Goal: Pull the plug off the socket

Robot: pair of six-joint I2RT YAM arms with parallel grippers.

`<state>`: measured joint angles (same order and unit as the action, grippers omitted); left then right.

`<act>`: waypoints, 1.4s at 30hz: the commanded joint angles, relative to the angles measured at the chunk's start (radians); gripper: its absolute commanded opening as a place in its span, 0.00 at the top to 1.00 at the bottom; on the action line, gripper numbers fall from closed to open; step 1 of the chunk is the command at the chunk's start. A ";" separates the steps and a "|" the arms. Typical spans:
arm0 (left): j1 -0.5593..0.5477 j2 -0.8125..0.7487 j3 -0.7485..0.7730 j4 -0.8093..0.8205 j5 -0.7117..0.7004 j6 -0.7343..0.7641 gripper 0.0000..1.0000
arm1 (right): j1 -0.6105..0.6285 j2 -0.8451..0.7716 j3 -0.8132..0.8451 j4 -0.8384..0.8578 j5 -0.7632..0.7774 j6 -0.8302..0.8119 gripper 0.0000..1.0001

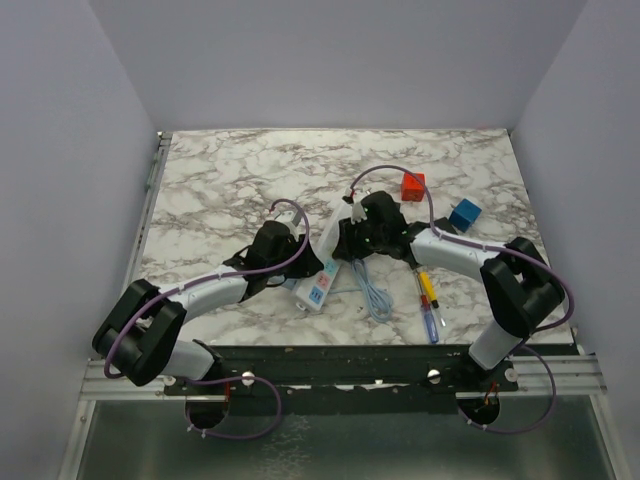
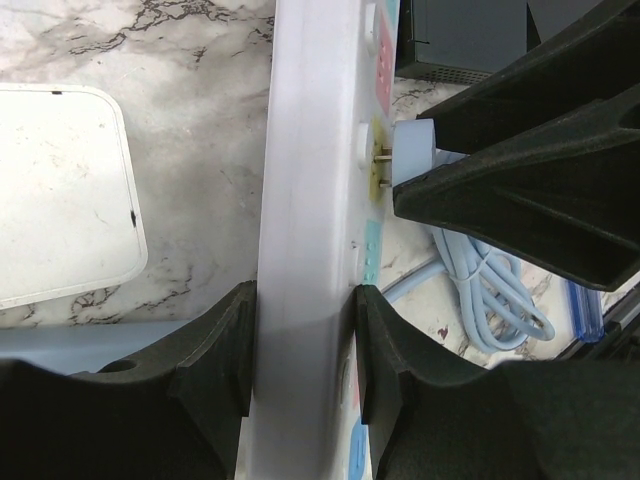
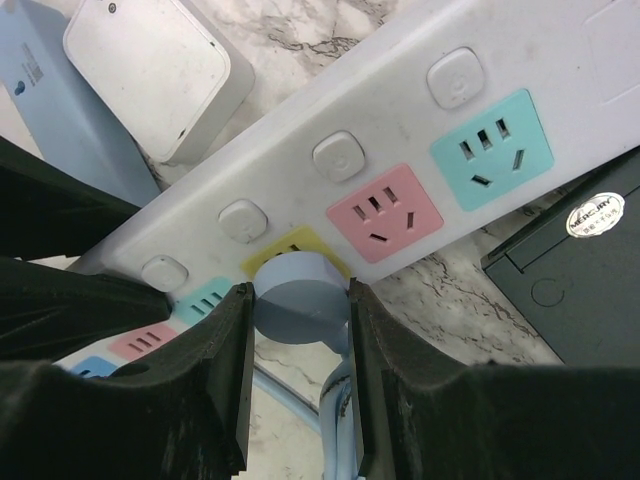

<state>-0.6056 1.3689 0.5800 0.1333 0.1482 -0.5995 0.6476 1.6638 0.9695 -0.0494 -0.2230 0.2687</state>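
Smooth matt plastic socket (image 2: 300, 200), marble-patterned table (image 1: 220, 180)

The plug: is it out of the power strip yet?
Done: the left tool clamps the power strip, the right tool grips the plug. In hand: the plug sits partly out, its pins bared. Remaining: pulling the pins clear of the yellow outlet.

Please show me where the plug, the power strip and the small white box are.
plug (image 3: 300, 290): right wrist view, its round back.
power strip (image 2: 305, 200): left wrist view, its white side.
white box (image 3: 150, 60): right wrist view, its flat top.
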 commanded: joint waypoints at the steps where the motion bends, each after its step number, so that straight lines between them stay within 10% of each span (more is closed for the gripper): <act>1: 0.025 0.038 -0.053 -0.196 -0.206 0.046 1.00 | -0.039 -0.074 0.047 -0.025 0.017 0.021 1.00; 31: 0.027 -0.121 0.035 -0.158 -0.164 -0.013 1.00 | 0.001 -0.379 0.013 -0.207 0.390 0.081 1.00; 42: 0.089 -0.056 0.118 -0.048 -0.156 -0.043 1.00 | 0.001 -0.458 -0.080 -0.253 0.234 0.084 1.00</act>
<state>-0.5533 1.2705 0.6464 0.0097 0.0280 -0.6277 0.6525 1.2373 0.9379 -0.2649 0.0776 0.3504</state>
